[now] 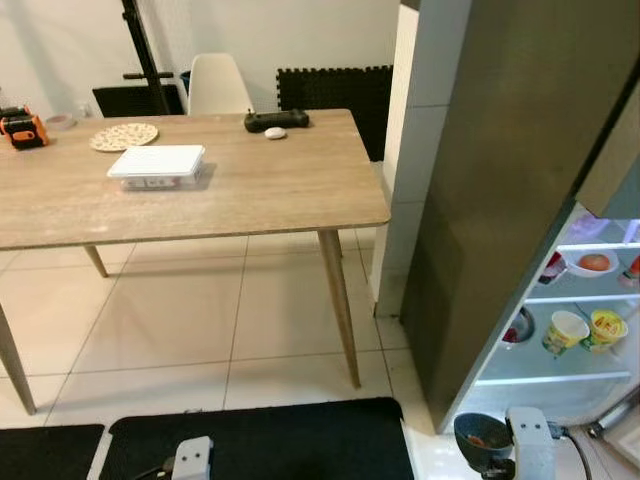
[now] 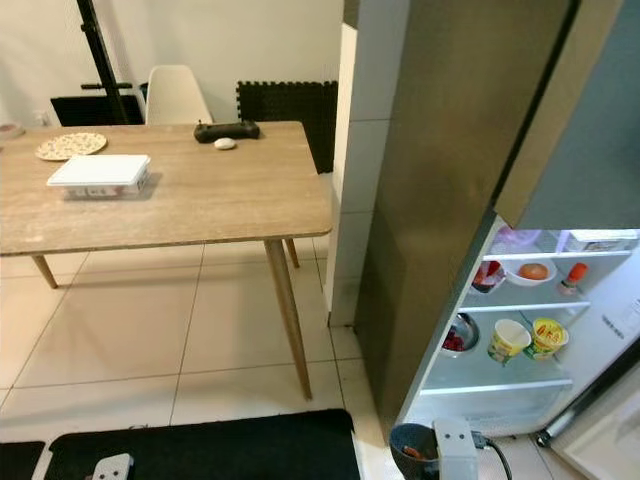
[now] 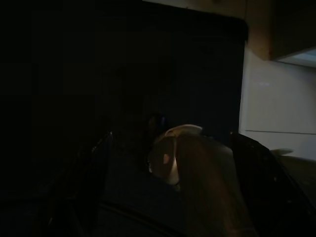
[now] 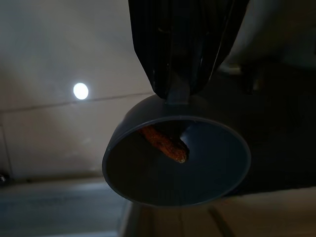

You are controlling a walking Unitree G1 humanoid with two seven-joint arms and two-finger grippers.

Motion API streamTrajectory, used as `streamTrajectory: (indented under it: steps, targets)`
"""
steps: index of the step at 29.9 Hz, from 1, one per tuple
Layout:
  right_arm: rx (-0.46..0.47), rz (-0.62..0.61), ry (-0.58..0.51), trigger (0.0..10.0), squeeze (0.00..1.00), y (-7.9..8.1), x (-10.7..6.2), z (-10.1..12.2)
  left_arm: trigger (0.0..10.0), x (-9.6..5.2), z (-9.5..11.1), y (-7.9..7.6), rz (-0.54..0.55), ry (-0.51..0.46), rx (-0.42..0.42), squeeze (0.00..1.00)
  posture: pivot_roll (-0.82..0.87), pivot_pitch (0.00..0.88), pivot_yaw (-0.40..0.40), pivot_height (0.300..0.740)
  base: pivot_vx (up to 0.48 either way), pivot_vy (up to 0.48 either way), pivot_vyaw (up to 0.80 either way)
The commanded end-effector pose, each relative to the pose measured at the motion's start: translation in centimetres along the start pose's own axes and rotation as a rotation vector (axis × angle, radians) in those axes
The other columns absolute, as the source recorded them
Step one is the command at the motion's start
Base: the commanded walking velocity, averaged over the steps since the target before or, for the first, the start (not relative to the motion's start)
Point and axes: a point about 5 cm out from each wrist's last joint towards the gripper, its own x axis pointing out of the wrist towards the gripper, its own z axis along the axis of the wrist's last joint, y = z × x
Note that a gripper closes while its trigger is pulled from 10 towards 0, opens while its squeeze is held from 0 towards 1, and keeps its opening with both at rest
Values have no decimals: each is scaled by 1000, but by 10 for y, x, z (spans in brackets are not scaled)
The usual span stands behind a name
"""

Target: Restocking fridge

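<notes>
- No brand, label or other writing is showing clearly enough to read; the print on the two yellow cups in the fridge is too small to make out.
- The right gripper is pinching the short handle of a dark grey-blue bowl, its black ribbed fingers closing together on the handle.
- An orange, rough-skinned piece of food is lying inside the bowl, against its wall near the gripped handle.
- The bowl is hanging low at the robot's right, just in front of the open fridge and above the pale tiled floor.
- The fridge is standing open, its lit glass shelves carrying a white bowl with something orange, a red-capped bottle, a metal bowl of red fruit and the two cups.
- The lowest lit shelf is looking bare.
- A tall, dark, matt fridge side wall is standing between the table and the shelves.
- The left gripper is hanging in deep shade; I cannot tell how its fingers are standing.
- A wood-grain table with rounded corners and slanted legs is standing well left of the fridge, with open tiled floor between them.
- On the table, a white rectangular lidded box, a round patterned plate, a black controller and a small white oval object are lying apart.
- A black mat is lying at the robot's feet.
</notes>
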Motion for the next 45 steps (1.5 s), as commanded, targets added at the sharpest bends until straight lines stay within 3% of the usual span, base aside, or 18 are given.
streamTrajectory:
  steps: [1, 15, 30, 45]
  targets:
    - [-4, -20, 22, 10000, 0, -5, -2, -5, 10000, -1, -5, -1, -2, 21, -5, 0, -102, 0, -15, 740, 0, -416, 0]
    - [-2, -23, 0, 10000, 0, -5, -1, -1, 10000, 0, -4, -3, -16, 22, 1, 0, -96, 0, -15, 740, 0, -428, 0]
    - [-69, 38, -157, 10000, 0, 6, 9, 47, 10000, 0, -4, -3, -21, 26, 9, 0, -93, 0, -14, 740, 0, -430, 0]
    - [-142, 207, -313, 10000, 0, 36, 13, 93, 10000, 1, -2, -4, -29, 29, 30, 0, -94, 0, -13, 740, 0, -432, 0]
